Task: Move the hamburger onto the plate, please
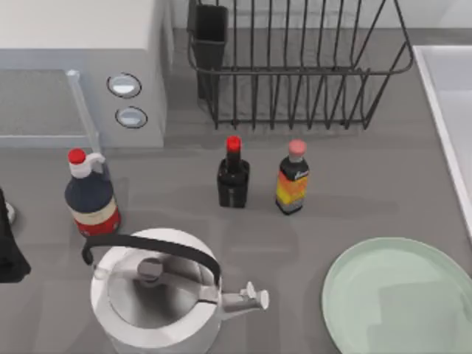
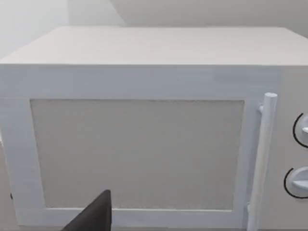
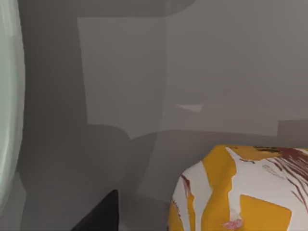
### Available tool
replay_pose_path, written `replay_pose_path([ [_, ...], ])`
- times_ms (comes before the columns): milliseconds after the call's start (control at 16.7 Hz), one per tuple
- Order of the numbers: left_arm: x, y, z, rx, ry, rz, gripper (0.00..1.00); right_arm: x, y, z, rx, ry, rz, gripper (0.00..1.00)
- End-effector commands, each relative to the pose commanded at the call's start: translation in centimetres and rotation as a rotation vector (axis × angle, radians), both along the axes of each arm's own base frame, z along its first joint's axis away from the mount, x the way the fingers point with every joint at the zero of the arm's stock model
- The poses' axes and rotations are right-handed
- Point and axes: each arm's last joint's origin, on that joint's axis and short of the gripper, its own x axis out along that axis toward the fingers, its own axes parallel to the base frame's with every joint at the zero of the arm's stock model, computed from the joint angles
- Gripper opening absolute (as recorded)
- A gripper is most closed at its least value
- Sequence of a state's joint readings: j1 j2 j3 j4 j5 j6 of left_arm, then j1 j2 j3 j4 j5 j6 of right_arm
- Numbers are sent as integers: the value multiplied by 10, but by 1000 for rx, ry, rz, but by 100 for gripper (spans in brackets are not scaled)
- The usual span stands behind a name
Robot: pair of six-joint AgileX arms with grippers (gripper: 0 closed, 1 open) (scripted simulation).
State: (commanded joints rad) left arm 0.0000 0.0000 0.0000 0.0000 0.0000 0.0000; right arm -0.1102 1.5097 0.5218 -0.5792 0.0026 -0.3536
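The hamburger (image 3: 245,192), a rounded yellow-orange item with white and dark red patches, lies on the grey table close in front of my right wrist camera, cut off by the frame edge. A dark piece of my right gripper (image 3: 101,214) juts in beside it, a little apart from it. The plate (image 1: 398,295), large, round and pale mint-green, lies at the table's front right, and its rim (image 3: 7,96) edges the right wrist view. My left arm (image 1: 9,251) rests at the table's far left edge, and a dark piece of its gripper (image 2: 94,214) faces the microwave.
A white microwave (image 1: 81,74) stands at the back left, a black wire dish rack (image 1: 295,66) behind the middle. A white kettle (image 1: 158,295) sits at the front left. A red-capped dark bottle (image 1: 92,195), a small black bottle (image 1: 233,177) and an orange-labelled bottle (image 1: 293,181) stand mid-table.
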Motion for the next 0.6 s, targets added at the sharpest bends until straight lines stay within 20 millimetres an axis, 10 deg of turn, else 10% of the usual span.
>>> replay_pose_path([
  [600,0,0,0,0,0,0,100,0,0,0,0,0,0,32],
])
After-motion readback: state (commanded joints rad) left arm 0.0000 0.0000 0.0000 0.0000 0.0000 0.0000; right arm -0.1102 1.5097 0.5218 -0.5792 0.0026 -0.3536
